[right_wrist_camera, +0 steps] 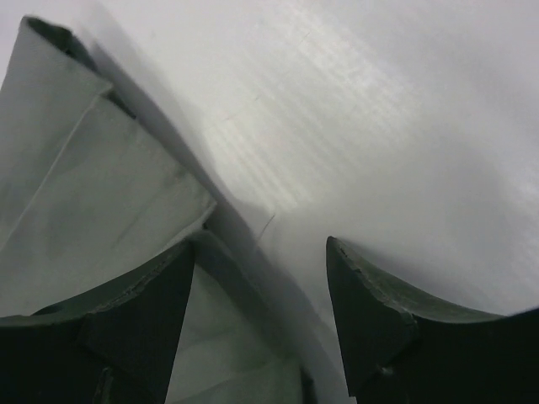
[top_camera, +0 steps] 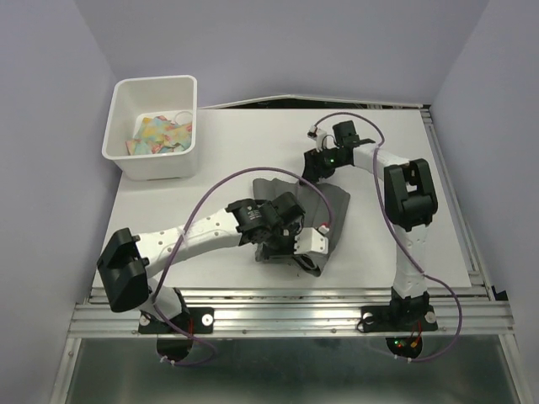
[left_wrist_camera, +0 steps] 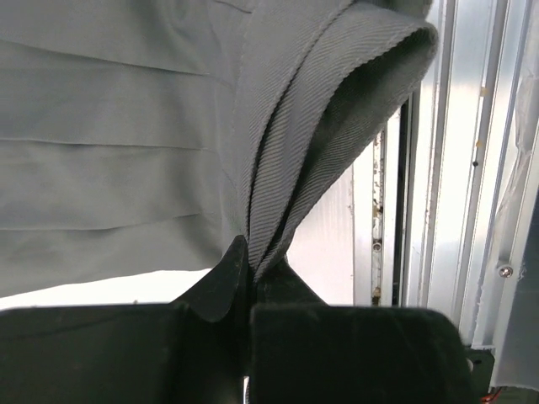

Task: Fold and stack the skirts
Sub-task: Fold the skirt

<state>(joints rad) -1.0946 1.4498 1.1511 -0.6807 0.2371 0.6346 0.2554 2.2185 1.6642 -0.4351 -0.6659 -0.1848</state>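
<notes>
A dark grey pleated skirt lies on the white table in front of the arms, partly folded over. My left gripper is shut on a fold of its edge; in the left wrist view the cloth rises from between the closed jaws near the table's front rail. My right gripper is open at the skirt's far edge; in the right wrist view its fingers stand apart low over the table, with the skirt's corner by the left finger.
A white bin holding colourful cloth pieces stands at the table's far left. The aluminium frame rail runs along the near edge, close to the left gripper. Lavender walls enclose the table.
</notes>
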